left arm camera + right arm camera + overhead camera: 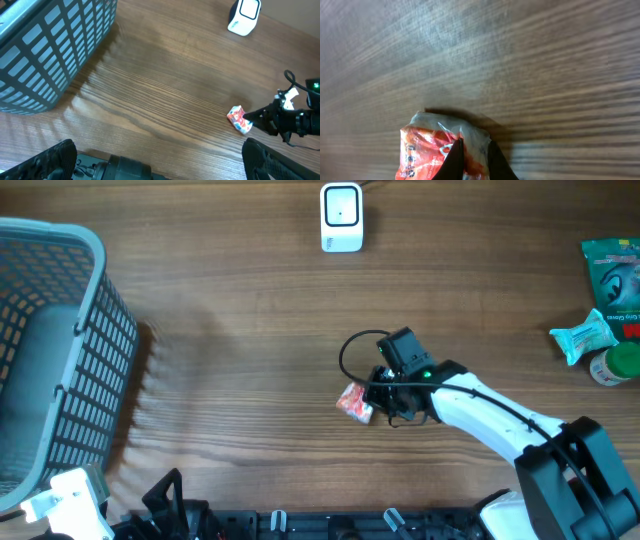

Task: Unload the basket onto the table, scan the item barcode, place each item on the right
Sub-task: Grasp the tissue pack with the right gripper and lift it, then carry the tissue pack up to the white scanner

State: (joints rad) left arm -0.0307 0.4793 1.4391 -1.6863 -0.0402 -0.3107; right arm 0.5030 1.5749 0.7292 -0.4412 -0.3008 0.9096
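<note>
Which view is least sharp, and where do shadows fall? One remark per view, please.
Right wrist: softest, wood grain smeared, a dark shadow behind the packet pinched by the fingers. Overhead: sharp; the basket throws striped shadows onto the table. Left wrist: clear, the same stripes beside the basket.

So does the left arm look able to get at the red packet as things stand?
Probably, though not cleanly. Bare table lies between the left arm, jaws open, and the red packet, but the right arm has its jaws shut on the packet's right edge.
</note>
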